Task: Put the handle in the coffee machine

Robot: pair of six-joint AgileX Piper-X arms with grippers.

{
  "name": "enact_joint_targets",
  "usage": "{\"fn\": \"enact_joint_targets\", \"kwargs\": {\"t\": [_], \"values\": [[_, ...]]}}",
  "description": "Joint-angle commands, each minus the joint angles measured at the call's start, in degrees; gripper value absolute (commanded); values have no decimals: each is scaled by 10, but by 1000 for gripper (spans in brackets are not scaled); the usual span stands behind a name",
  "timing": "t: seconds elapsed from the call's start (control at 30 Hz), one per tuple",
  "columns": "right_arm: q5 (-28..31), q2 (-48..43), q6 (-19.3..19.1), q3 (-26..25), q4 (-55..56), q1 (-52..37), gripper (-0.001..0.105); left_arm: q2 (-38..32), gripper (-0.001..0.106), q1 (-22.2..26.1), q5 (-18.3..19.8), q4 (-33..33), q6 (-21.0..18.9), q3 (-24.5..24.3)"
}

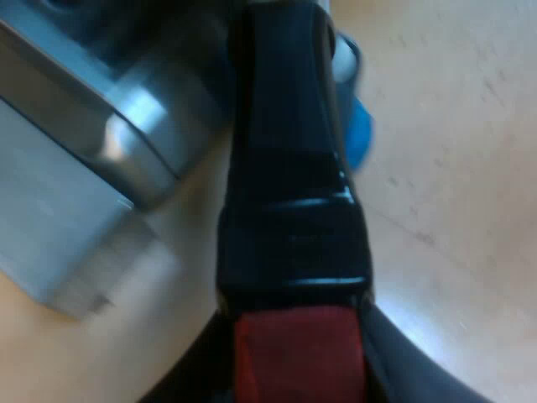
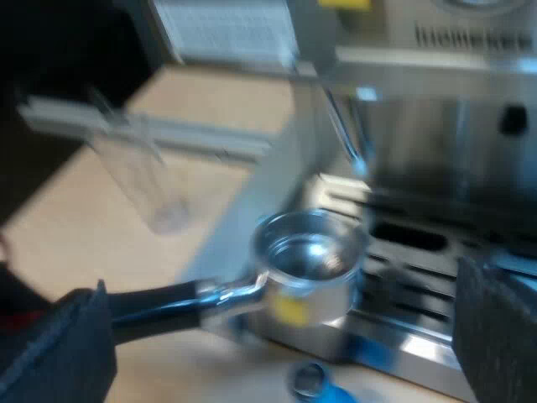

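Left hand (image 1: 298,357) clenched on holder (image 2: 309,252) by its red-ended handle, fingers (image 1: 398,374) mostly cut off; blurry basket hangs at espresso machine (image 2: 436,126) drip tray, not locked in; right hand (image 2: 277,340) released, fingers (image 2: 495,336) wide apart, one hiding part of the handle.

Metal holder (image 2: 310,260), cup mouth up, dark red-tipped handle (image 1: 294,210) about level, held just at espresso machine (image 2: 436,84) front, not locked in yet.

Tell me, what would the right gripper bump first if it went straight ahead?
Probably the metal holder, its cup straight ahead between the right gripper's open fingers, before the espresso machine. Depth is hard to judge.
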Motion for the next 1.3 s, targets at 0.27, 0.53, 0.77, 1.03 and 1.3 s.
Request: {"fn": "enact_joint_targets", "kwargs": {"t": [0.27, 0.53, 0.77, 1.03, 1.3], "values": [[-15, 36, -37, -1, -39, 15, 68, 77, 0, 8, 46, -8, 56, -59], [128, 131, -47, -1, -153, 33, 67, 114, 0, 8, 56, -69, 57, -59], [168, 211, -47, -1, -273, 33, 56, 139, 0, 9, 57, -106, 51, -59], [242, 277, -55, -1, -354, 32, 56, 160, 0, 9, 72, -129, 56, -59], [297, 339, -61, -1, -461, 25, 56, 160, 0, 9, 83, -133, 51, -77]]}}
